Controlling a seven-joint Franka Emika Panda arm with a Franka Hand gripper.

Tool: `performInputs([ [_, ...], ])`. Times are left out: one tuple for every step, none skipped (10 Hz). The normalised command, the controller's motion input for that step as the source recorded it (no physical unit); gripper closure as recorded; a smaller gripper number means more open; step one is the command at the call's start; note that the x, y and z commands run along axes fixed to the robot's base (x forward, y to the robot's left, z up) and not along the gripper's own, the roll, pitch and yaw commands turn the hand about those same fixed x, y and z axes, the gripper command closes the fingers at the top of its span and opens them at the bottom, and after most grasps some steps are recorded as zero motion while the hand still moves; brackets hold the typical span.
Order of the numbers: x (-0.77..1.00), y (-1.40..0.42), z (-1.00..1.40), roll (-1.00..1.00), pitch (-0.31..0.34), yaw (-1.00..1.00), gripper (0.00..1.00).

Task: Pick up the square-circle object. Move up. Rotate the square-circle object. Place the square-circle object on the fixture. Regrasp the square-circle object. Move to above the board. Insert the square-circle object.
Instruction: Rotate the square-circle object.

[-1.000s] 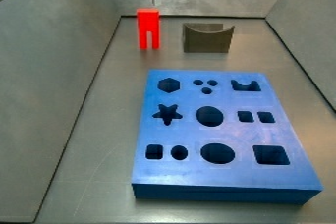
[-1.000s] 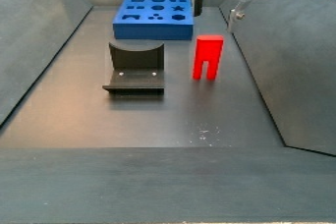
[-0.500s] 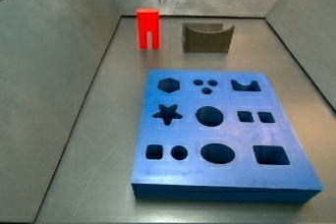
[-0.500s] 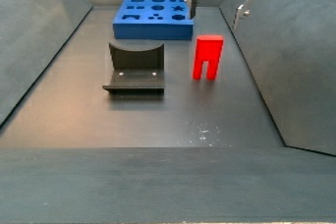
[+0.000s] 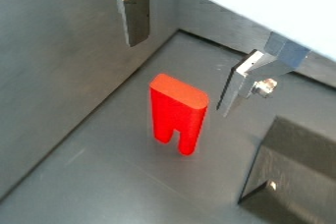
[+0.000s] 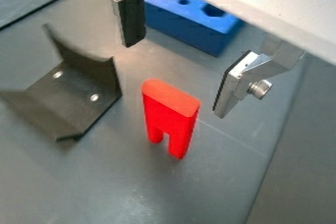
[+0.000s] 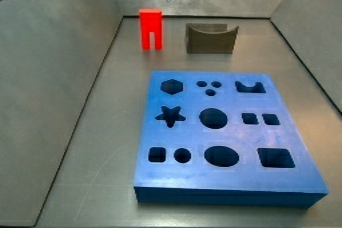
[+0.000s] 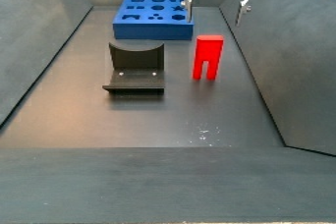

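The gripper (image 8: 214,4) is hanging high at the 12 o'clock edge of a side view, its jaws standing wide apart and gripping nothing. In both wrist views the two silver fingers (image 5: 136,17) (image 6: 129,16) are pointing downward, one at about 11 o'clock, its partner at 2 o'clock, with open air showing between them.

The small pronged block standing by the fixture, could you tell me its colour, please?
Bright red, clearest in both wrist views, beneath the open gripper.
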Motion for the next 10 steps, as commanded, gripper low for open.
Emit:
performInputs([
  [0.04, 0.0, -0.02, -0.05, 0.012, 0.75, 0.0],
  [0.04, 0.0, -0.02, -0.05, 0.012, 0.44, 0.0],
  [0.04, 0.0, -0.02, -0.05, 0.012, 0.23, 0.0],
  [0.0, 0.0, -1.0, -0.05, 0.012, 0.17, 0.0],
  [0.01, 0.0, -1.0, -0.05, 0.002, 0.1, 0.0],
  [0.02, 0.0, -1.0, -0.04, -0.025, 0.07, 0.0],
  [0.03, 0.0, -1.0, -0.04, -0.035, 0.05, 0.0],
  [0.03, 0.0, -0.8, -0.02, -0.042, 0.05, 0.0],
  [0.03, 0.0, -0.65, -0.01, -0.042, 0.04, 0.0],
  [0.03, 0.0, -0.44, 0.0, -0.038, 0.04, 0.0],
])
